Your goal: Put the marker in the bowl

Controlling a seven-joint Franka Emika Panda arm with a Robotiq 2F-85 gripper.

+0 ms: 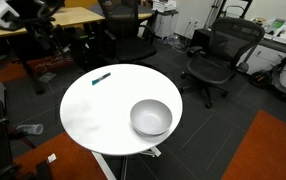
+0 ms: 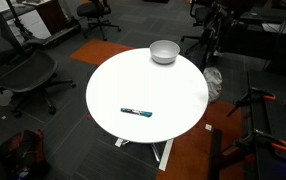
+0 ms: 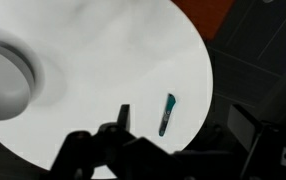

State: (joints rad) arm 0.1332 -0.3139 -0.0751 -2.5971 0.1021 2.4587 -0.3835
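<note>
The teal-blue marker (image 1: 101, 77) lies flat on the round white table (image 1: 93, 115) near its edge, and shows in both exterior views (image 2: 136, 112). The white bowl (image 1: 151, 117) stands empty near the opposite edge (image 2: 164, 51). In the wrist view my gripper (image 3: 183, 125) is open and empty, well above the table. The marker (image 3: 167, 114) shows between its two dark fingers, and the bowl (image 3: 3, 75) is at the left edge. I can pick out the gripper in the exterior views.
Black office chairs (image 1: 218, 55) (image 2: 28, 75) stand around the table. Desks (image 1: 78, 15) line the back. Orange carpet (image 1: 268, 150) and dark floor surround the table's single pedestal (image 2: 163, 152).
</note>
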